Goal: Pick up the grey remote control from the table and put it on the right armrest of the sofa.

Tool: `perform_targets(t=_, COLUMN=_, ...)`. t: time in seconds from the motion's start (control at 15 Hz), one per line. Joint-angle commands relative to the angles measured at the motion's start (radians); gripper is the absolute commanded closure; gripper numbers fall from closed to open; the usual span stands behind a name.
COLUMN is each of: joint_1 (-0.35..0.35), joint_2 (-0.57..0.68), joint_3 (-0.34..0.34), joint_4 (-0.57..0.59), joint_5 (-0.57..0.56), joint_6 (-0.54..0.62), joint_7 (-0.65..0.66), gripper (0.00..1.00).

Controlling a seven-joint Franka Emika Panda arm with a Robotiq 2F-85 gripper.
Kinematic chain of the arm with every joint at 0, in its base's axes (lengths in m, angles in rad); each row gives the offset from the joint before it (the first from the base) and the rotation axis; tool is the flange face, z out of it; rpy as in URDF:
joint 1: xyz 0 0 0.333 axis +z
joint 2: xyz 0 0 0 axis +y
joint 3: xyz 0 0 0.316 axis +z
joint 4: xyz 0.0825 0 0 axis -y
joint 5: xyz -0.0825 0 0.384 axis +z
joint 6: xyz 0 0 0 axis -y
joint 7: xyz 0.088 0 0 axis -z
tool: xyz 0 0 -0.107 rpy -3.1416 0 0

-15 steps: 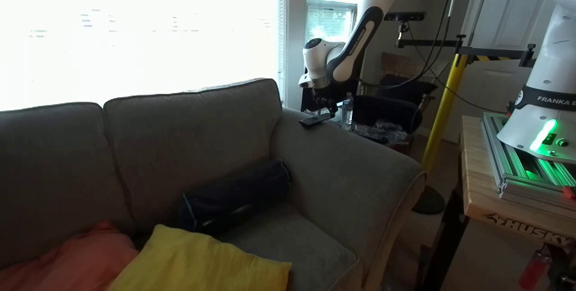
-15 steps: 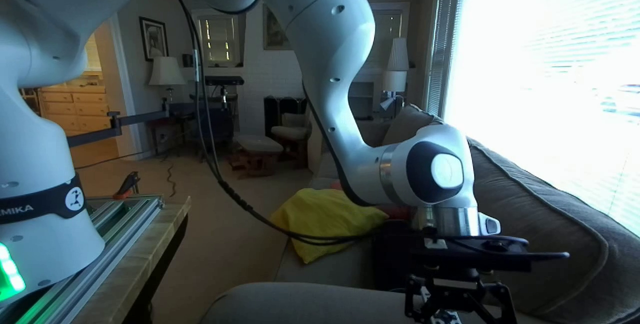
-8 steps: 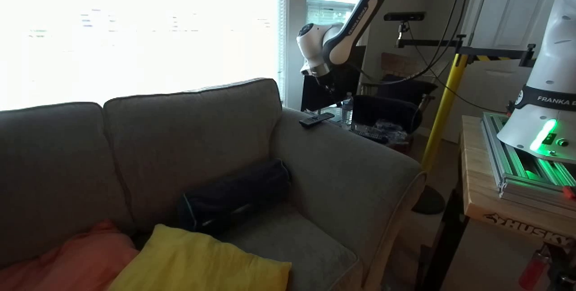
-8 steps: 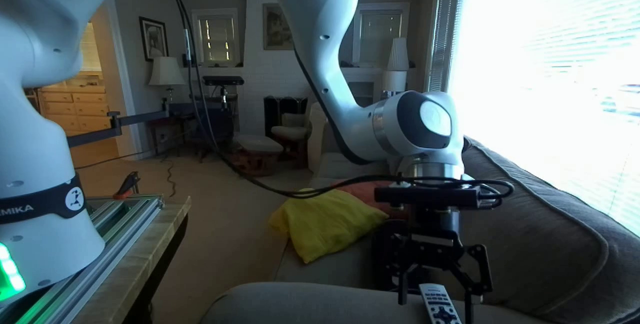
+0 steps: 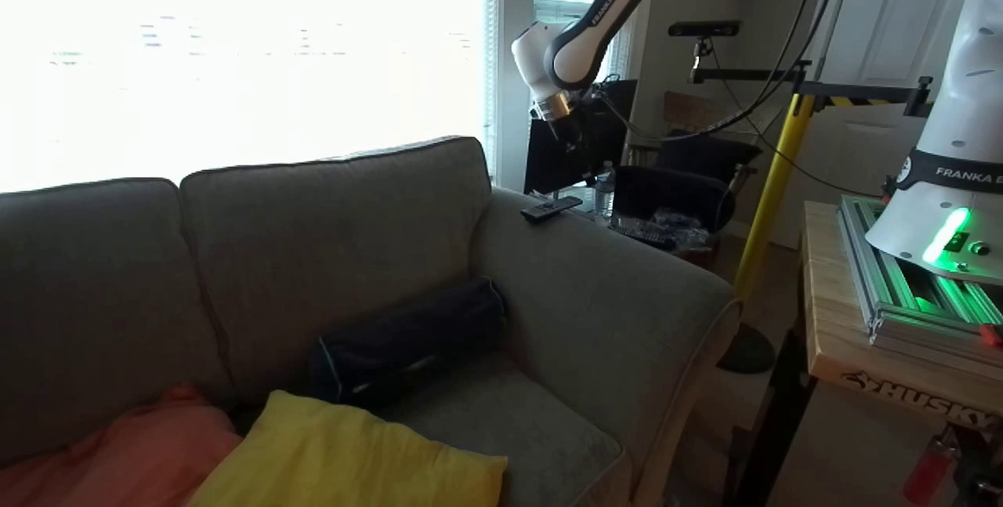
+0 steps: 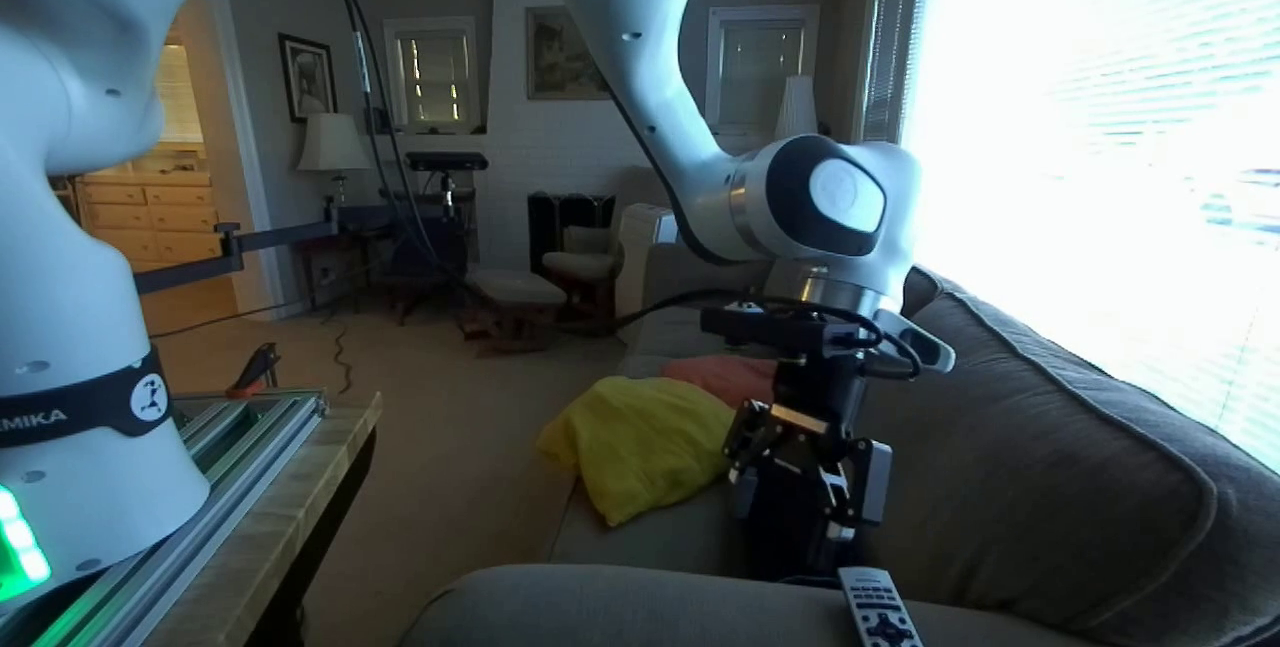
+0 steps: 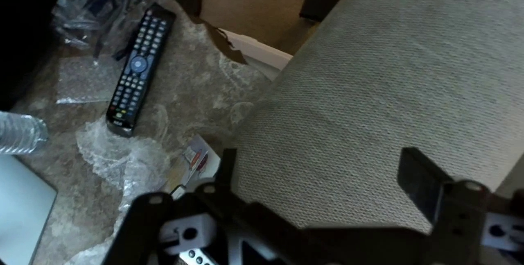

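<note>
The grey remote control [image 5: 552, 209] lies on the right armrest [image 5: 611, 280] of the grey-olive sofa [image 5: 337, 248], near the backrest. It shows with its buttons up in an exterior view [image 6: 880, 609], cut by the lower edge. In the wrist view only a small part of it [image 7: 196, 257] shows behind the gripper's left finger. My gripper [image 6: 805, 512] is open and empty, tilted, and above and apart from the remote. In the wrist view the open fingers [image 7: 318, 156] have only armrest fabric [image 7: 368, 93] between them. The table [image 7: 196, 93] stands beside the armrest.
On the table lie a black remote [image 7: 139, 68], plastic wrap [image 7: 127, 154], a water bottle [image 7: 20, 133] and a pale flat object [image 7: 22, 207]. A black bolster [image 5: 411, 338] and a yellow throw [image 5: 353, 460] are on the seat. A wooden bench [image 5: 831, 287] carries the arm's base.
The gripper has risen from close over the grey remote and has tilted. The remote stays in place on the armrest between the last two moments.
</note>
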Motion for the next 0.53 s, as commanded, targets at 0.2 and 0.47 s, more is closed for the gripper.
perform_targets(t=0.2, joint_1=-0.051, joint_2=-0.035, joint_3=0.016, joint_4=-0.036, joint_5=0.25, joint_6=0.022, joint_7=0.096, gripper=0.0)
perform_targets(t=0.47, joint_1=-0.069, joint_2=0.027, joint_3=0.01, joint_4=0.023, joint_5=0.379, joint_6=0.089, joint_7=0.167, gripper=0.0)
